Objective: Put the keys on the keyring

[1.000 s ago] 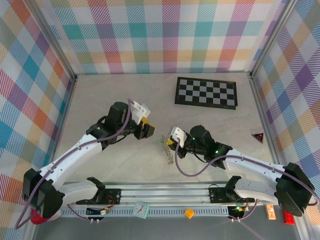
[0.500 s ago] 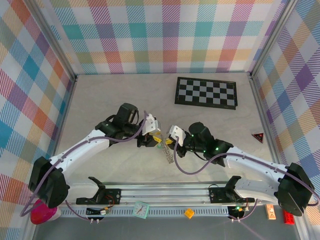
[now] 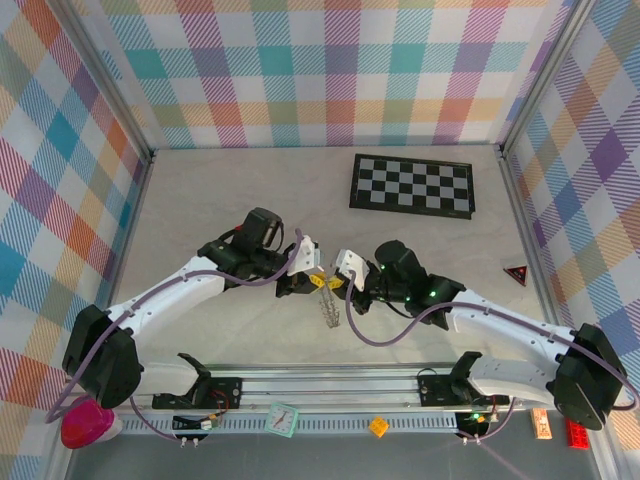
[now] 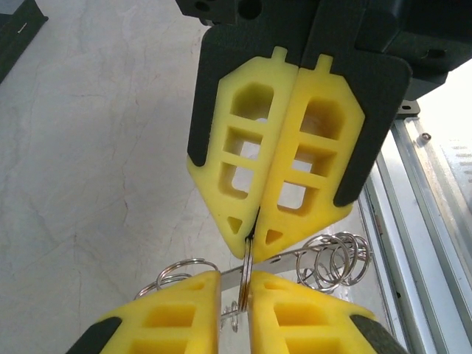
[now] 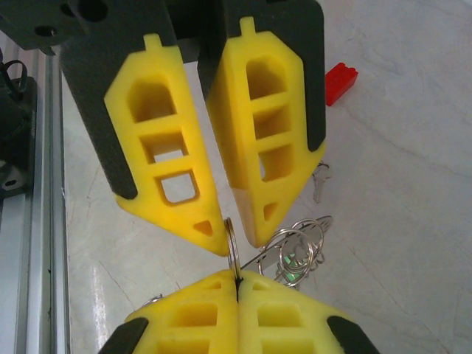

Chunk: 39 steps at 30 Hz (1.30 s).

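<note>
Top external view: the left gripper (image 3: pixel 312 279) and the right gripper (image 3: pixel 345 283) are meeting tip to tip above the middle of the worktop (image 3: pixel 220 190), and the keyring (image 3: pixel 331 310) is hanging between them, its lower loops trailing toward the near edge. Left wrist view: the right gripper's yellow fingers (image 4: pixel 295 169) are pressing flat together on one thin loop of the keyring (image 4: pixel 330 259). The left gripper's own fingers are standing a narrow gap apart with that loop running between them, not yet clamped. Right wrist view: the right gripper is pinching the loop at its very tips, and the left gripper is straddling the loop just above. A small key (image 5: pixel 318 183) is lying on the worktop just beyond the loops, near a red block (image 5: pixel 341 80); its head colour cannot be told. Judgement: the step in hand is passing or bracing the ring between the two grippers. To do it well, the left gripper should be closing squarely on the loop before the right one is letting go, since the ring is thin and looks likely to slip or twist.
</note>
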### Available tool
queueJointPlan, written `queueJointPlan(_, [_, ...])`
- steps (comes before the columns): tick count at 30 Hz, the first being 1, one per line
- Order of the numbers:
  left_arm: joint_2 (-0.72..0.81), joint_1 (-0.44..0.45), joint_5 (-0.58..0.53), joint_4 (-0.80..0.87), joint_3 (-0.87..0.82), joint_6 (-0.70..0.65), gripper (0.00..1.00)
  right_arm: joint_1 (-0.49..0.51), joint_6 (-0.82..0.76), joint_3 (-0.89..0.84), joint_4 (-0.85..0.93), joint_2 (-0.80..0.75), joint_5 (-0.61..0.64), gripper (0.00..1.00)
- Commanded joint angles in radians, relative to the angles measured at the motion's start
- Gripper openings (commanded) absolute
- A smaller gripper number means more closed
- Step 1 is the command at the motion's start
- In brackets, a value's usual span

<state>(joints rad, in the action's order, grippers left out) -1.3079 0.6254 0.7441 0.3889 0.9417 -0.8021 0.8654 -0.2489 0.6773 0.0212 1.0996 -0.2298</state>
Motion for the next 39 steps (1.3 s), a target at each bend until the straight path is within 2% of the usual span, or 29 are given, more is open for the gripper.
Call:
queueJointPlan(1, [-0.008, 0.011, 0.043, -0.014, 0.026, -0.037, 0.12, 0.004, -0.013, 0.047, -0.026, -0.001, -0.061, 0.0])
queueJointPlan(4, [-0.006, 0.011, 0.037, -0.012, 0.027, -0.039, 0.01, 0.004, -0.013, 0.051, -0.021, -0.011, -0.072, 0.0])
queueJointPlan(5, [-0.002, 0.011, 0.036, -0.015, 0.026, -0.038, 0.0, 0.003, -0.013, 0.05, -0.021, -0.022, -0.062, 0.0])
queueJointPlan(6, [0.003, 0.011, 0.038, -0.023, 0.02, -0.031, 0.0, 0.001, -0.01, 0.04, -0.022, -0.042, -0.044, 0.06])
queueJointPlan(7, [0.012, 0.01, 0.043, -0.046, 0.009, -0.013, 0.0, -0.011, -0.004, 0.025, -0.03, -0.072, -0.033, 0.21])
queueJointPlan(8, [0.022, 0.01, 0.051, -0.081, -0.006, 0.017, 0.0, -0.032, 0.008, 0.01, -0.036, -0.098, -0.045, 0.28])
queueJointPlan(10, [0.049, 0.005, 0.071, -0.233, -0.062, 0.116, 0.0, -0.118, 0.064, -0.032, -0.047, -0.157, -0.146, 0.33])
queueJointPlan(13, [0.081, 0.004, 0.084, -0.476, -0.151, 0.285, 0.0, -0.203, 0.104, -0.067, -0.043, -0.202, -0.277, 0.31])
queueJointPlan(19, [0.1, 0.002, 0.09, -0.83, -0.273, 0.517, 0.0, -0.206, 0.045, -0.049, 0.006, -0.169, -0.363, 0.25])
queueJointPlan(26, [0.091, 0.002, 0.101, -1.084, -0.352, 0.648, 0.0, -0.206, 0.011, -0.061, -0.06, -0.14, -0.347, 0.24])
queueJointPlan(31, [0.074, 0.002, 0.145, -1.161, -0.373, 0.668, 0.0, -0.206, 0.027, -0.064, -0.116, -0.122, -0.35, 0.22])
queueJointPlan(39, [0.023, 0.002, 0.176, -1.349, -0.411, 0.734, 0.0, -0.204, 0.046, -0.061, -0.15, -0.125, -0.328, 0.24])
